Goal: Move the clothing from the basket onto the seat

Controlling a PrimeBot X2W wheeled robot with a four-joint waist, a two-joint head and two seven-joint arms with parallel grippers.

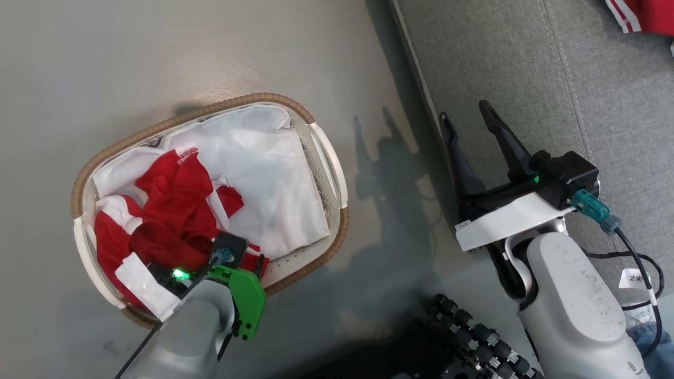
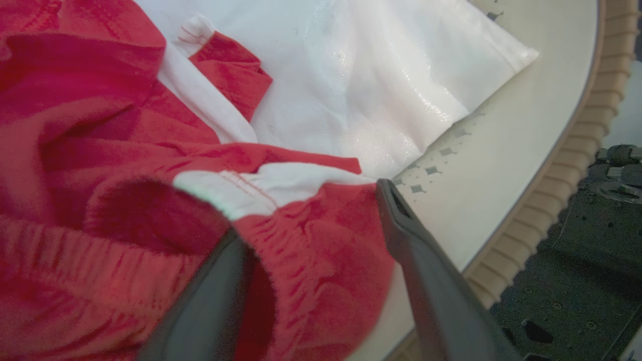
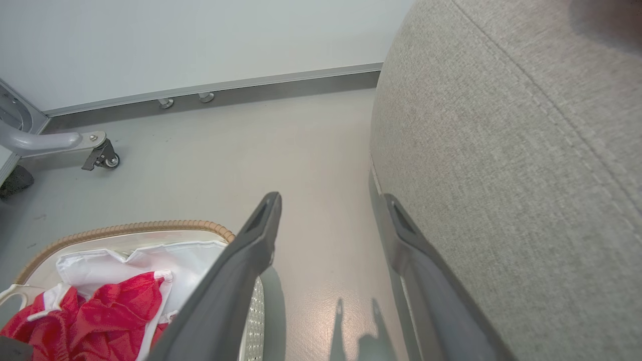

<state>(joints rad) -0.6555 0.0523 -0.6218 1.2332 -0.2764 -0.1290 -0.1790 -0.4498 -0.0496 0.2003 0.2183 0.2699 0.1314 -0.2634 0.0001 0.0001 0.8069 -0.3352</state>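
Head view is looking down on a pale grey floor (image 1: pixel 105 63), with the grey fabric seat (image 1: pixel 500 63) taking up the right side and its stitched seam running along the cushion. The oval basket (image 1: pixel 237 102) is sitting on the floor to the left of the seat, apart from it. Its brown woven rim is circling an off-white perforated wall. A white liner (image 1: pixel 274 173) is lying crumpled across the far and right part of the basket. The clothing (image 1: pixel 174 210), red with white trim, is lying bunched in the near left part, partly over the liner. Another red garment (image 1: pixel 642 16) with white stripe trim is resting on the seat at the far right, cut off by the picture's edge.

The left arm is reaching down into the basket, a green bracket (image 1: pixel 242 295) showing on its wrist. In the left wrist view the left gripper (image 2: pixel 311 215) is keeping its fingers (image 2: pixel 431 281) spread apart, straddling a gathered red fold with a white band. One finger is lying under the fabric and the other is showing bare beside the basket wall, so the fabric is sitting between them unpinched. The right gripper (image 1: pixel 464 110) is hovering at the seat's left edge, fingers parted and holding nothing.
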